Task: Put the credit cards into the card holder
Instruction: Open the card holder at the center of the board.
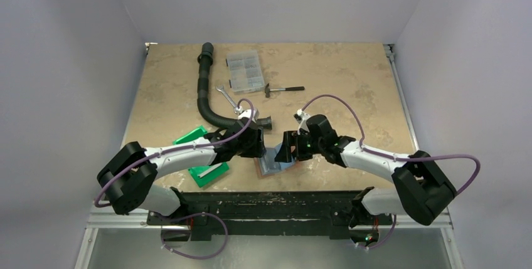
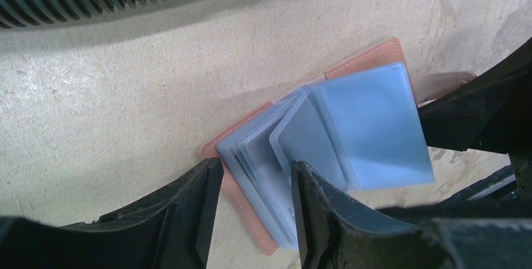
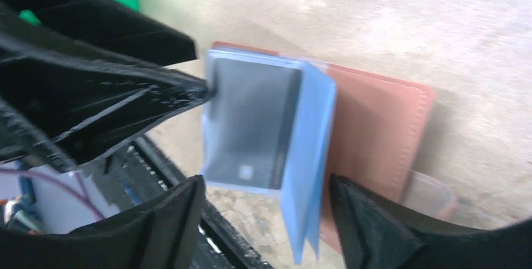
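Note:
The card holder (image 1: 274,165) lies open on the table near the front edge, reddish-brown cover (image 3: 376,125) down, grey-blue sleeves (image 2: 370,125) fanned up. One raised sleeve holds a grey card (image 3: 251,118) with a chip. My left gripper (image 2: 254,209) is half open, its fingers (image 2: 201,200) straddling the left stack of sleeves; in the right wrist view its fingertip (image 3: 188,90) touches the raised sleeve's edge. My right gripper (image 3: 263,219) is open around the standing sleeves from the other side. Both grippers meet over the holder in the top view, left (image 1: 260,147) and right (image 1: 285,150).
A green plastic bin (image 1: 210,175) with a pale flat piece in it sits under the left arm. A black corrugated hose (image 1: 204,87), a wrench (image 1: 227,96), a clear compartment box (image 1: 244,70) and a hammer (image 1: 283,88) lie further back. The table's front edge (image 1: 270,192) is just below the holder.

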You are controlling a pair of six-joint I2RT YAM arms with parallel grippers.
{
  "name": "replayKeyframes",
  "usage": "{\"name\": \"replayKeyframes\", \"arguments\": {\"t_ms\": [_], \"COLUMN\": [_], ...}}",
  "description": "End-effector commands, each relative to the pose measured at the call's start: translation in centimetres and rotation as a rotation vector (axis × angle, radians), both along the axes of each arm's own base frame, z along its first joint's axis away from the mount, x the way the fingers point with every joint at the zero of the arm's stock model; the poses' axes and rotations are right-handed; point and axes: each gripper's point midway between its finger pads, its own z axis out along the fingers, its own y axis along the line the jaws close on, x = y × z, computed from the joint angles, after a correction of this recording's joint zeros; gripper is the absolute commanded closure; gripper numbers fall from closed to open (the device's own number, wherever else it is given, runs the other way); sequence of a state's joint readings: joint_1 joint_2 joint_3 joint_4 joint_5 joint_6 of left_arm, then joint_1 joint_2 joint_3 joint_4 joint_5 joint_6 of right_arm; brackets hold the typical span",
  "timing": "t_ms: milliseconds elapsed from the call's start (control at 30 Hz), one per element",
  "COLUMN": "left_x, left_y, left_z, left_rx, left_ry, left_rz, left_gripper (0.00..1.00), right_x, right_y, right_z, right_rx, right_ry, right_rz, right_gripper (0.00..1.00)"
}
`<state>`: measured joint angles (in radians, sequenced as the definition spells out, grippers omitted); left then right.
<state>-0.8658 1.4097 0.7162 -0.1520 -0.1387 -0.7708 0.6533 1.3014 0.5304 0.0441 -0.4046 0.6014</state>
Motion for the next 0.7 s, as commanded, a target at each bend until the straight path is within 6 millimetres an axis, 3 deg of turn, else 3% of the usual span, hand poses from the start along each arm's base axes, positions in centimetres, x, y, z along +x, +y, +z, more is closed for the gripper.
{"name": "replayKeyframes", "arguments": {"t_ms": [0, 100, 200, 367, 533, 600, 667], "left_x": [0.2, 0.2, 0.4, 0.6, -0.4, -0.9, -0.9], "left_y": [0.5, 1.3, 1.5, -0.7, -5.5, -6.9, -8.0], "left_z": [-0.1, 0.0, 1.0, 5.5, 10.6, 11.2, 10.5], "left_rx": [0.023, 0.054, 0.076, -0.037, -0.302, -0.358, -0.378], "left_ry": [-0.014, -0.024, -0.04, -0.08, -0.112, -0.103, -0.091], "left_rz": [0.001, 0.006, -0.002, -0.066, -0.204, -0.241, -0.258], "left_gripper": [0.52, 0.51, 0.49, 0.45, 0.41, 0.41, 0.41], "right_x": [2.3, 2.8, 2.6, 2.5, 2.2, 2.1, 2.1], "right_y": [-2.5, -3.9, -4.1, -3.9, -3.3, -2.9, -2.8], "right_z": [-0.9, -1.5, -2.0, -1.3, -0.7, -0.6, -0.7], "right_rx": [-0.171, -0.258, -0.271, -0.25, -0.22, -0.196, -0.187], "right_ry": [-0.065, -0.075, -0.059, -0.065, -0.061, -0.056, -0.052], "right_rz": [-0.092, -0.138, -0.137, -0.137, -0.111, -0.106, -0.106], "right_gripper": [0.3, 0.5, 0.64, 0.78, 0.79, 0.79, 0.8]}}
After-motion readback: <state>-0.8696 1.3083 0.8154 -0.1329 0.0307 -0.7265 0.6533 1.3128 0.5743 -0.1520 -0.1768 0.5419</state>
